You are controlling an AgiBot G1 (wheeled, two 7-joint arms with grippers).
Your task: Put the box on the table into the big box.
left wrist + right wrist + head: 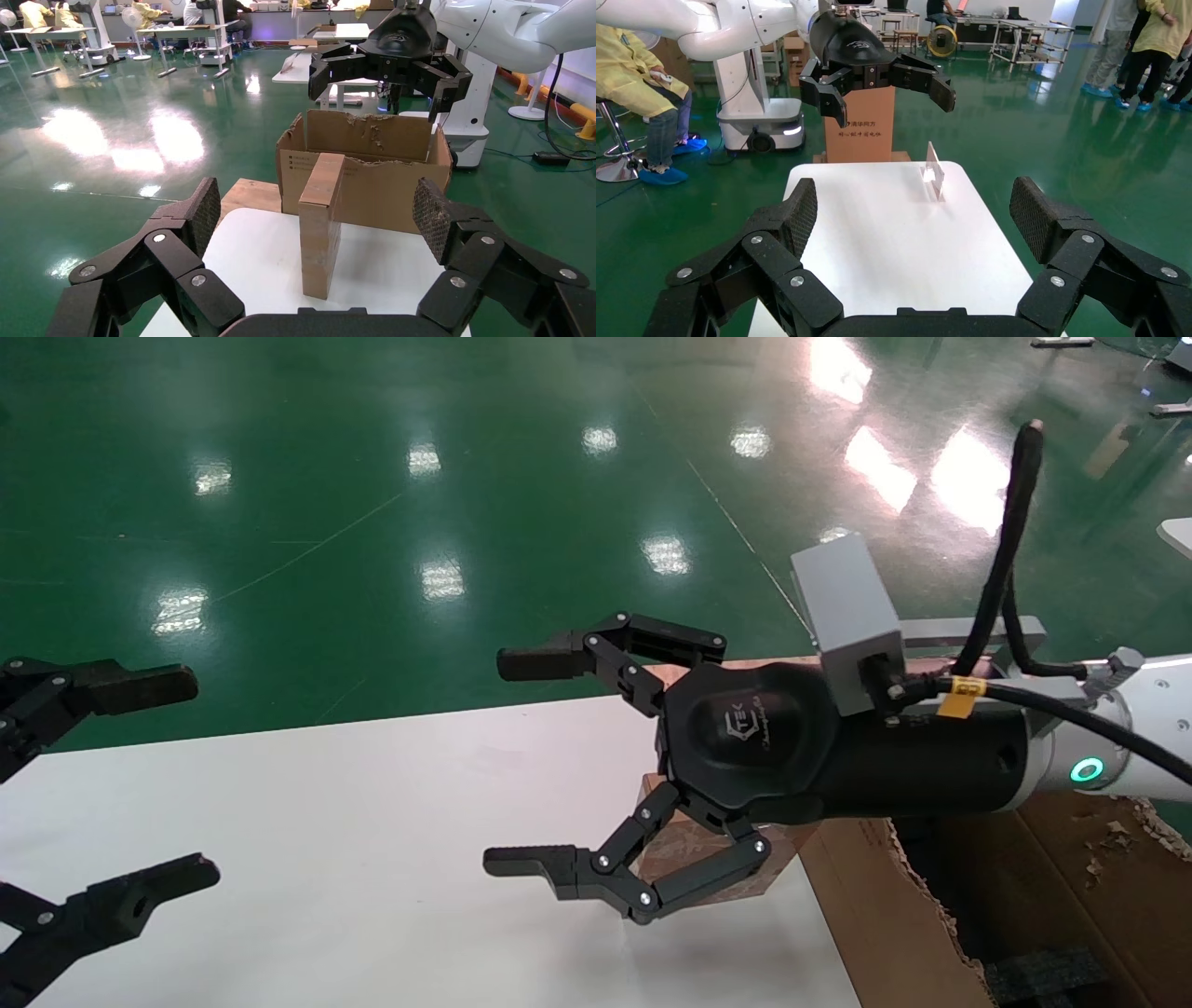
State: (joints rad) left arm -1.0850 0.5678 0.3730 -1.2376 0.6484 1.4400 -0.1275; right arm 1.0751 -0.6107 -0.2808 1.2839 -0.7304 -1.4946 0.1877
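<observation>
The small brown box (686, 848) stands on its narrow edge at the right end of the white table (372, 822), just in front of the big box (875, 915). My right gripper (503, 762) hovers open above it, palm over the box and fingers pointing left, holding nothing. In the left wrist view the box (320, 232) stands upright before the torn big box (379, 189), with the right gripper (379, 91) high above. My left gripper (186, 780) hangs open and empty over the table's left end, well apart from the box.
Black foam (1043, 975) lies inside the big box. A plywood board (246, 196) sits beside it. In the right wrist view a thin pale upright piece (933, 172) stands far along the table (877, 232), and a tall brown carton (859, 130) stands beyond the left gripper (888, 105). Green floor surrounds the table.
</observation>
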